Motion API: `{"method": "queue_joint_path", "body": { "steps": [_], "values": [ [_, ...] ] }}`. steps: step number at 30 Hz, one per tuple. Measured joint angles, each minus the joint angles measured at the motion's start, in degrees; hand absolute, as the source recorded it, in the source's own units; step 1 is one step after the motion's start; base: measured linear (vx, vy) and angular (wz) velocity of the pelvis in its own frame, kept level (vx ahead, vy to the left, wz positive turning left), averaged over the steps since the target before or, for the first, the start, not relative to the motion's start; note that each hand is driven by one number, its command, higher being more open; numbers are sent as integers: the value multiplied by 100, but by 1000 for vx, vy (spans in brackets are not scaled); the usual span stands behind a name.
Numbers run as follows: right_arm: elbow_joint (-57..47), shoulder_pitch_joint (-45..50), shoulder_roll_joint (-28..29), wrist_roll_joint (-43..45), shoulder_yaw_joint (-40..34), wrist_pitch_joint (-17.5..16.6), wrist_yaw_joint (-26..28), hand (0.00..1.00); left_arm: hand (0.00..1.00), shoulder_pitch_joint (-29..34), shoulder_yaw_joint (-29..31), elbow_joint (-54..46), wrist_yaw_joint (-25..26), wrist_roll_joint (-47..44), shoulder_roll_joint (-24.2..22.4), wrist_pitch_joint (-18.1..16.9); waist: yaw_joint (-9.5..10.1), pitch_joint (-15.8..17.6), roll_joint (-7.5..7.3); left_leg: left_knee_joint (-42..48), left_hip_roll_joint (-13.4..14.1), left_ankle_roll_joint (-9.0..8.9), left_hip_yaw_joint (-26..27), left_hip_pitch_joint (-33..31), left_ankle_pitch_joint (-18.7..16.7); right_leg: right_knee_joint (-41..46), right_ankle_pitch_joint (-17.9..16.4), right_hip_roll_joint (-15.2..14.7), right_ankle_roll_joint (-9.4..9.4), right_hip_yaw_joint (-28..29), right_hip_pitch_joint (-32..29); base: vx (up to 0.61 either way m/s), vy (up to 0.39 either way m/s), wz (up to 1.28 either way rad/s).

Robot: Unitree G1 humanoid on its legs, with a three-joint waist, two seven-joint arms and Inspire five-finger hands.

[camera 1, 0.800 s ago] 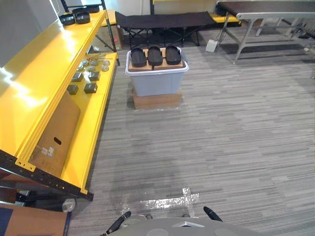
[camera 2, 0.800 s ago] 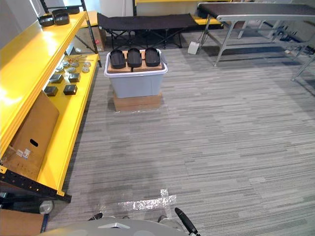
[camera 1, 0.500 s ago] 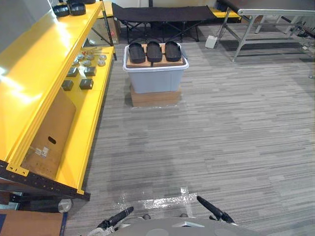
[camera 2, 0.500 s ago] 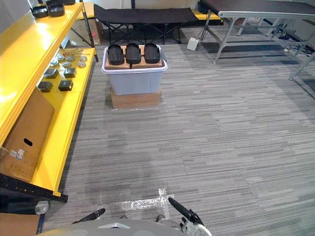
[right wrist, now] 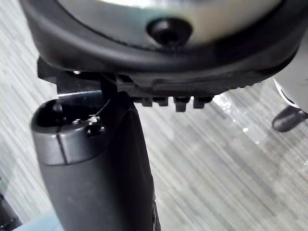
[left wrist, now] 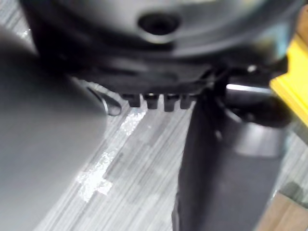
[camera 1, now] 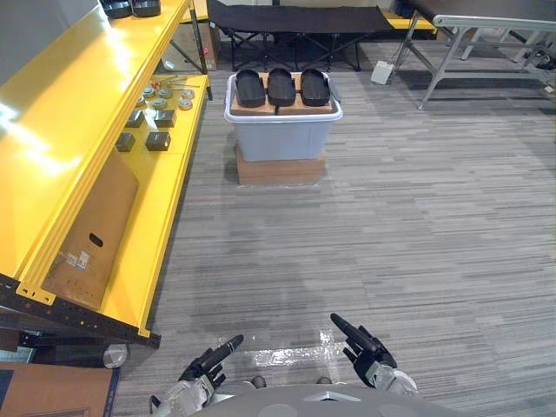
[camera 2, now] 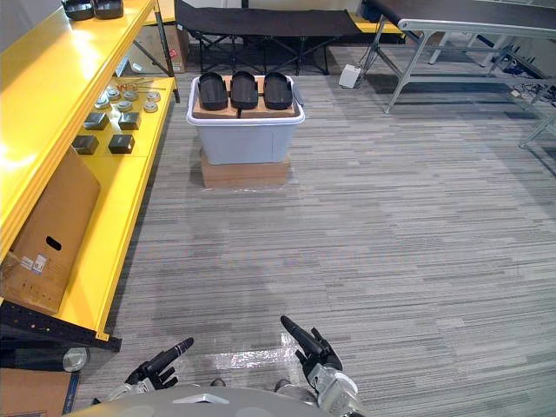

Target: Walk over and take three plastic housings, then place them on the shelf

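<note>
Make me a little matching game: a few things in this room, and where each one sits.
Things:
1. housings
2. bin
3. flat carton
4. cot

Places:
A. leaning in the yellow shelf
B. beyond the bin
C. on a brown box
D. on top of the bin

Pairs: 1-D, 2-C, 3-A, 4-B.

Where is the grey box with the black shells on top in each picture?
Left eye view: grey box top middle, black housings on it.
Right eye view: grey box at top, slightly left of middle.
Left wrist view: left hand over floor instead.
Right wrist view: right hand over floor instead.
Shared landmark: yellow shelf, left of the box in both eye views.
</note>
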Motion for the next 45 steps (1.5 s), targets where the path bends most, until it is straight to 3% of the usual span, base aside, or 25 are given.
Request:
{"method": "queue_joint_path", "body": {
  "steps": [7, 9, 10, 11, 13, 16, 19, 22, 24, 25, 26, 28, 29, 32, 34, 35, 36, 37, 38, 39, 40, 41, 43, 44, 45],
  "values": [
    [4, 77, 22, 27, -36, 23, 60, 100, 100, 122, 95, 12, 18, -410, -60, -134, 8, 7, -9, -2, -52, 62, 47, 98, -35, 184, -96, -74, -55, 98, -22, -72, 11, -5],
    [-26, 112, 14, 164, -68, -39, 112, 100, 100, 91, 110, 2, -12, -78, -36, -96, -20, 42, -45, 36, -107, 252, -21, 85, -155, 1249, -568, -322, 67, 86, -430, -39, 36, 11],
    [-75, 103, 3, 215, -103, -68, 116, 100, 100, 63, 111, -6, -17, 79, -37, -96, -20, 61, -4, 71, -110, 311, -29, 83, -188, 1773, -646, -399, 31, 153, -672, -28, 75, 2],
    [-151, 48, -70, 361, -89, -137, 141, 100, 100, 39, 106, -66, -20, 435, -17, -107, -38, 193, 0, 205, -81, 407, -30, 100, -242, 3088, -687, -558, 55, 275, -1316, -15, 74, 0],
    [-160, 4, -61, 402, -64, -148, 216, 100, 100, -18, 96, -93, -16, 607, 61, -105, -96, 279, -29, 350, -37, 467, -24, 159, -341, 3348, -817, -592, -106, 400, -1515, 57, 72, 2],
    [-103, -67, -50, 388, 48, -159, 328, 100, 100, -119, 96, -24, -87, 682, 106, -109, -161, 321, -44, 464, 118, 377, 55, 160, -514, 2286, -742, -350, -55, 351, -1734, 135, 14, -17],
    [-92, -96, -26, 337, 0, -148, 341, 100, 100, -249, 96, 62, -287, 1122, 131, -127, -177, 370, -69, 687, 264, 108, 146, 212, -758, 1265, -361, -128, 65, 306, -1876, 261, -56, -15],
    [-37, -82, -22, 349, -174, -68, 290, 100, 100, -348, -7, 81, -320, 1402, 119, -173, -199, 394, -94, 1319, 362, -164, 34, 374, -1487, 1879, -403, -108, -382, 596, -1866, 417, -197, 20],
    [-26, -83, -100, 340, -261, 49, 185, 100, 100, -223, -35, 150, -247, 1130, 23, -200, -334, 250, 124, 2014, 754, -513, -150, 336, -1936, 2448, -648, 107, -647, 422, -1840, 513, -257, 43],
    [0, -106, -127, 338, -256, 96, 147, 100, 100, -234, -21, 144, -246, 976, 51, -217, -322, 236, 138, 2577, 851, -562, -201, 113, -1958, 2461, -771, 187, -673, 403, -1811, 516, -246, 13],
    [43, -107, -156, 325, -253, 120, 102, 100, 100, -257, 50, 4, -250, 671, 30, -248, -261, 267, 249, 4008, 1106, -908, -263, -590, -1751, 2367, -883, 302, -741, 351, -1633, 411, -194, 3],
    [113, -92, -310, 95, -273, 92, 29, 100, 100, -262, 159, -110, -226, 352, -86, -390, -259, 506, 491, 5798, 1475, -1028, -288, -1329, -1474, 1920, -904, 562, -833, 296, -997, 541, -170, 4],
    [293, -98, -385, 33, -282, 83, -30, 100, 100, -265, 260, -114, -153, 167, -175, -382, -232, 553, 559, 5988, 1396, -1007, -283, -1542, -1538, 1695, -920, 581, -867, 305, -560, 546, -110, -11],
    [433, -93, -368, -108, -262, 78, -149, 100, 100, -218, 396, -228, 20, 2, -309, -359, -36, 615, 451, 4626, 885, -858, -203, -2010, -1618, 1164, -925, 407, -869, 530, 124, 567, -48, -44],
    [412, -179, -278, -117, -261, 15, -202, 100, 100, -182, 564, -343, 67, -2, -354, -335, 17, 701, 321, 3003, 635, -719, -356, -2352, -1137, 1003, -938, 275, -844, 641, 315, 417, 58, -50],
    [338, -151, -226, -127, -250, -44, -261, 100, 100, -162, 758, -370, 50, -44, -363, -311, 61, 733, 298, 1782, 619, -708, -683, -2550, -438, 911, -1038, 252, -687, 667, 545, 330, 79, -39],
    [283, -108, -213, -141, -238, -48, -323, 100, 100, -147, 784, -389, 55, -53, -364, -308, 103, 740, 299, 1447, 632, -749, -784, -2579, -224, 889, -1143, 244, -588, 716, 670, 438, 154, -48],
    [253, -43, -222, -262, -185, -105, -406, 100, 100, -122, 791, -393, 45, -46, -359, -324, 186, 756, 321, 1231, 689, -746, -900, -2654, -115, 883, -1369, 251, -490, 831, 834, 455, 256, -44],
    [267, -18, -325, -333, -34, -131, -523, 100, 100, -64, 790, -355, 16, 27, -346, -325, 203, 828, 400, 1516, 803, -621, -898, -2681, 496, 941, -1730, 320, -348, 942, 1268, 537, 298, -34],
    [269, -27, -275, -333, 74, -128, -571, 100, 100, -60, 764, -315, -4, 48, -226, -313, 194, 841, 320, 1645, 706, -519, -852, -2645, 821, 1013, -1810, 197, -389, 979, 1373, 433, 254, -13],
    [264, -60, -239, -334, 121, -128, -567, 100, 100, -60, 751, -319, -4, 51, -156, -314, 186, 844, 186, 1658, 649, -461, -830, -2635, 881, 1095, -1814, 106, -396, 1008, 1361, 330, 167, 11],
    [232, -116, -159, -341, 158, -129, -566, 100, 100, -69, 751, -320, -8, 52, -53, -322, 164, 834, -89, 1618, 474, -452, -759, -2617, 893, 1352, -1733, -81, -398, 1078, 1237, 402, 243, 19],
    [225, -159, -160, -369, 140, -133, -570, 100, 100, -107, 761, -300, -1, 46, -25, -258, 196, 828, -157, 1613, 242, -270, -664, -2555, 922, 2078, -1541, -336, -277, 1233, 918, 486, 292, 18],
    [232, -151, -163, -519, 118, -133, -571, 100, 100, -125, 749, -238, -3, 43, 22, -215, 243, 857, -252, 1488, 35, -103, -596, -2310, 808, 3004, -1399, -623, -33, 1380, 620, 504, 238, 7],
    [234, -150, -158, -623, 121, -133, -580, 100, 100, -114, 696, -160, -3, 58, 67, -225, 274, 893, -321, 1336, -201, 39, -487, -1982, 705, 4092, -913, -936, 409, 1531, 183, 421, 171, 3]
  ]
}}
